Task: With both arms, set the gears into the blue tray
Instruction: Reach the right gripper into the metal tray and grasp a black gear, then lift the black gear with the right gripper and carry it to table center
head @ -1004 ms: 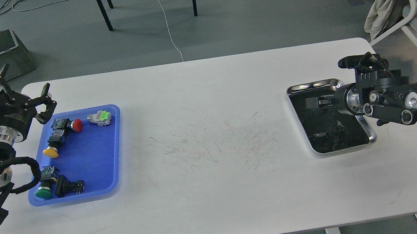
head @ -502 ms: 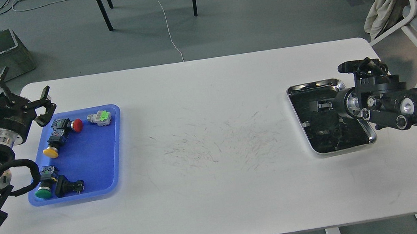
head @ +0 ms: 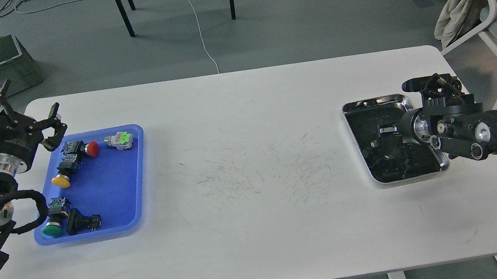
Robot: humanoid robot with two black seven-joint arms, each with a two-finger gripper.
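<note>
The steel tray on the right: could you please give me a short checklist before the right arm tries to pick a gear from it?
1. Right hand over the steel tray: ok.
2. Right hand open: cannot tell, too dark.
3. Gears told apart on the tray's dark bottom: cannot tell.
4. Blue tray has bare floor left: ok.
5. Left hand open, beside the blue tray's far left corner: ok.
</note>
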